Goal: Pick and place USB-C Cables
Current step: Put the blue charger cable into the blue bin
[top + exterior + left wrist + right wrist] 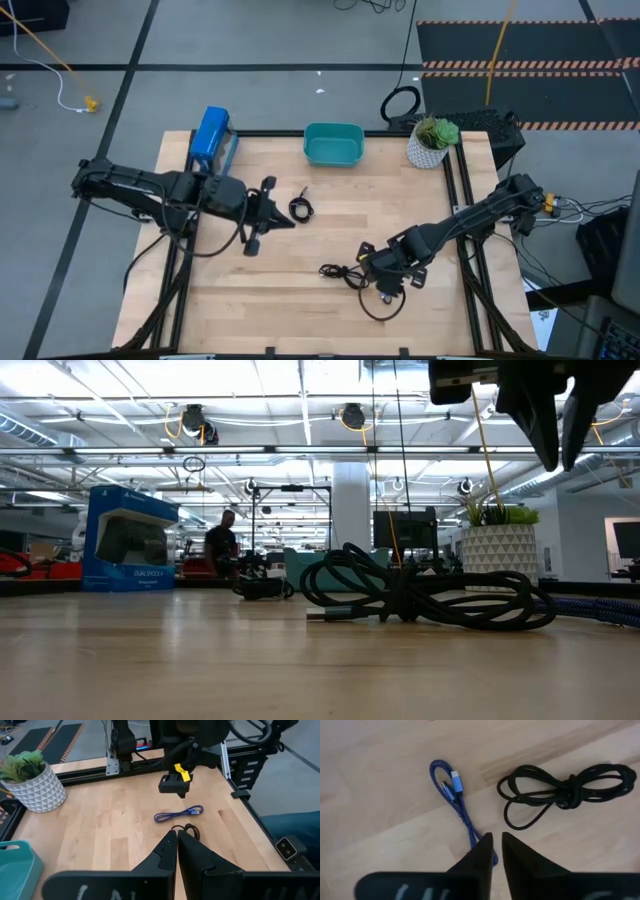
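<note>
The loose black USB-C bundle [340, 272] [420, 595] [560, 790] lies flat on the wood. The bluish cable [451, 787] [179, 814] [600, 610] lies beside it. The tight black coil [301, 208] rests nearer the teal bin [333, 145]. My right gripper [372, 268] [497, 840] hangs above the bluish cable's tail end, well off the table in the low view [560, 435]. It is open by a narrow gap and holds nothing. My left gripper [288, 221] [177, 836] is shut and empty, with its tips just short of the tight coil.
A potted plant [432, 143] [498, 550] stands at the table's far right corner. A blue box [211, 135] [130, 540] sits at the far left. A large black cable loop [402, 103] lies on the floor beyond the table. Black frame rails run along the table's edges.
</note>
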### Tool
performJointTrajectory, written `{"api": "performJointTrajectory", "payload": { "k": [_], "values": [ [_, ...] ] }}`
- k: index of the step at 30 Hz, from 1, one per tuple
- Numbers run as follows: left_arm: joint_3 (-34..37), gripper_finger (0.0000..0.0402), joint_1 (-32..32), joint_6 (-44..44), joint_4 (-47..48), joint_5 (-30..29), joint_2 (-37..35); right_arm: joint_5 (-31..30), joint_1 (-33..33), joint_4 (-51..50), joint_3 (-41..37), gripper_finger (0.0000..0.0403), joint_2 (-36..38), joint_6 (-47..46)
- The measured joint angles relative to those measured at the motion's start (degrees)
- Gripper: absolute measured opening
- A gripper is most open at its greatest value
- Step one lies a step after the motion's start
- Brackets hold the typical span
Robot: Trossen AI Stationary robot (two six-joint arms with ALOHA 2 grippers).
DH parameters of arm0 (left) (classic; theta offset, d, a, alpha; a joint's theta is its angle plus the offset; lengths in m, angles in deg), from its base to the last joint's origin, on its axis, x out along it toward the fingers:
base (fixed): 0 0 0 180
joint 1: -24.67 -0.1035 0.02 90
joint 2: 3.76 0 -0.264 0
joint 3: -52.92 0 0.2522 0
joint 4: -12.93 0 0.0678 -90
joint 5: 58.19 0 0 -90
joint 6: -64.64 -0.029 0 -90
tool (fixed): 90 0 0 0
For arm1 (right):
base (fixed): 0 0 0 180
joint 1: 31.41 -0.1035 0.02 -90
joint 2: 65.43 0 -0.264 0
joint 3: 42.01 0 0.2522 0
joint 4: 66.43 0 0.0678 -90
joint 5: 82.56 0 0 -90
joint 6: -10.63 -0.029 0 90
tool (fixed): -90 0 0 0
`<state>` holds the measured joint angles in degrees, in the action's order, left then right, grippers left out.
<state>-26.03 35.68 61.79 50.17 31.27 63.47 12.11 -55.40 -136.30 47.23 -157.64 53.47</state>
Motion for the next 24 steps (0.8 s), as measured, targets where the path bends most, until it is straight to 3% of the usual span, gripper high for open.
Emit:
{"api": "performJointTrajectory", "payload": {
  "k": [12, 24],
  "values": [
    [0.00, 0.0019, 0.00, 0.15, -0.17, -0.02, -0.02, 4.54, 1.18, 8.44, -6.84, 0.0135, 0.02, 3.80],
    [0.00, 0.0019, -0.02, -0.24, -0.15, -0.02, -0.02, 6.13, 3.78, 18.43, -16.65, 0.0143, 0.02, 7.46]
  ]
}}
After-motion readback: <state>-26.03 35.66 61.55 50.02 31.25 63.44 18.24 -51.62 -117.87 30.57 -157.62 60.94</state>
